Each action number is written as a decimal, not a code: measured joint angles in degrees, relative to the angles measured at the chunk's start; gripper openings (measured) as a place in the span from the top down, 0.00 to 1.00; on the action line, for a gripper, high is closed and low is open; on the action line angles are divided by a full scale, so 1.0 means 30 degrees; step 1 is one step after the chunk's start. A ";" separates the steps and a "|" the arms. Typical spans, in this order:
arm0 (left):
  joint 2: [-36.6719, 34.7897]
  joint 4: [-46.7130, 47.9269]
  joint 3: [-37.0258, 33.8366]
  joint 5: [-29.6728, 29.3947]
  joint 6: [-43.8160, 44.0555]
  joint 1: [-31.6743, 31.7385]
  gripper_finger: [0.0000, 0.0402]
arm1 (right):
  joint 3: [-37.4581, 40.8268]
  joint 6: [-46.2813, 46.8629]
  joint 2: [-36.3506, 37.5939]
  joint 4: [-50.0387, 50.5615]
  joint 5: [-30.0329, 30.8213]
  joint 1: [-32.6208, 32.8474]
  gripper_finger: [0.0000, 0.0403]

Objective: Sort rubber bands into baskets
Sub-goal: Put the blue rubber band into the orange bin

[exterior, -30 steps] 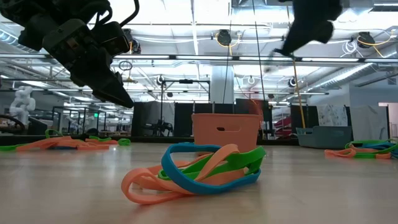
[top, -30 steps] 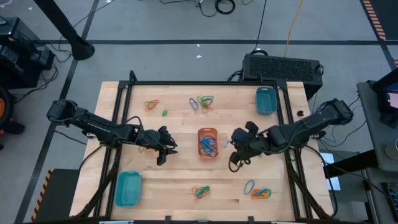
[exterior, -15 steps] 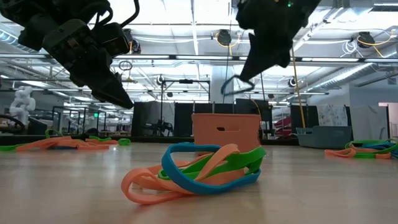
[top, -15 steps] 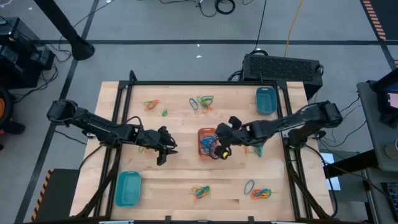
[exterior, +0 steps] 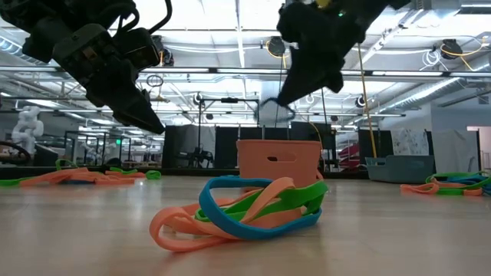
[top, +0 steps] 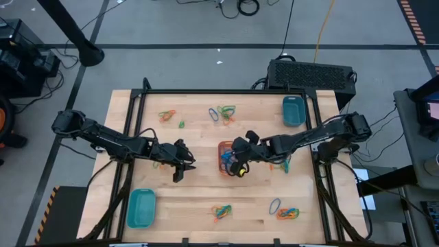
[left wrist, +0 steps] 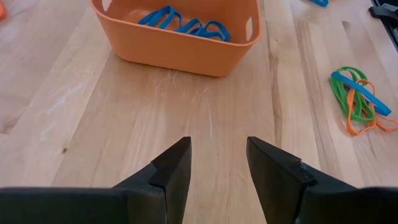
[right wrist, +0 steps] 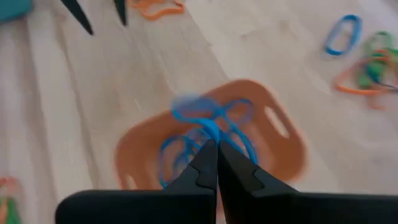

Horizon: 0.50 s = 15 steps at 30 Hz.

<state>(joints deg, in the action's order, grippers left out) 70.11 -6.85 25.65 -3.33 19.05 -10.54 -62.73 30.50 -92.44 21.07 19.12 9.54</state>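
The orange basket (top: 228, 158) stands at the table's middle with several blue rubber bands (left wrist: 183, 23) lying in it. My right gripper (right wrist: 216, 154) hovers over this basket's right side, shut on one blue rubber band (right wrist: 194, 112) that dangles above it (exterior: 275, 107). To the basket's left, my left gripper (left wrist: 217, 158) stays open above bare wood, with nothing between its fingers. One teal basket (top: 142, 208) stands near left and another (top: 293, 110) far right. My right gripper pinches the blue rubber band by its upper part (right wrist: 210, 134) between the ends of its two shut fingers. The fingers slant down, coming from the table's right. The band hangs slack below them, over the orange basket; whether it clears the bands inside, I cannot tell.
Mixed heaps of orange, green and blue bands lie far left (top: 167, 115), far middle (top: 223, 112), near middle (top: 221, 211) and near right (top: 287, 213). A few more lie beneath the left arm (top: 159, 163). A black frame rims the table.
My right gripper, still shut on the blue band, has gone toward the table's left edge and downward. It started to the right of the orange basket and is now above it. The band has travelled along, hanging under the fingers.
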 joint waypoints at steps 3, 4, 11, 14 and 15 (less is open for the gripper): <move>0.0000 -0.0020 0.0000 0.0000 0.0000 0.0000 0.60 | -0.0019 0.0043 -0.1037 -0.0492 -0.0044 -0.0053 1.00; 0.0000 -0.0007 0.0000 0.0000 0.0000 -0.0002 0.60 | -0.0017 0.0033 -0.1409 -0.0685 -0.0054 -0.0081 1.00; -0.0003 0.0011 0.0000 0.0000 -0.0025 -0.0002 0.60 | -0.0004 -0.0231 -0.2690 -0.1544 -0.1211 -0.0573 0.94; 0.0000 0.0015 0.0000 0.0000 -0.0029 -0.0002 0.60 | -0.0004 -0.0212 -0.2673 -0.1521 -0.1421 -0.0855 0.88; 0.0000 0.0022 0.0000 0.0000 -0.0036 -0.0002 0.60 | -0.0004 -0.0228 -0.2594 -0.1511 -0.1429 -0.0956 0.85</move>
<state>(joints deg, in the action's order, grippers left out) 70.11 -6.79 25.65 -3.33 18.94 -10.55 -62.74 29.82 -100.22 16.54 14.83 6.67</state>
